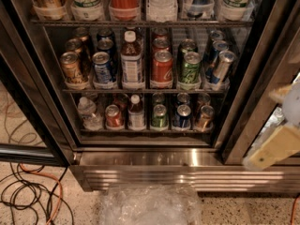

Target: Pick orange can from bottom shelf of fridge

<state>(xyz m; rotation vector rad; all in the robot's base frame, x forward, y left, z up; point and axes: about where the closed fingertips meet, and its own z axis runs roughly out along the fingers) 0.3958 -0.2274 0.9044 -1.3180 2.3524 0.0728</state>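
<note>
The orange can (205, 117) stands at the right end of the bottom shelf (145, 131), in the front row, next to a blue can (183, 116). The fridge (150, 159) is open, its racks full of drinks. My gripper (260, 128) hangs at the right edge of the view, outside the fridge, in front of the door frame. It is to the right of the orange can and slightly lower. Its cream fingers (274, 146) are open and hold nothing.
Left of the blue can on the same shelf are a green can (159, 116), a small bottle (136, 112), a red can (113, 116) and a water bottle (87, 110). The black door frame (251, 102) stands between gripper and shelf. Crumpled clear plastic (150, 204) and cables (28, 191) lie on the floor.
</note>
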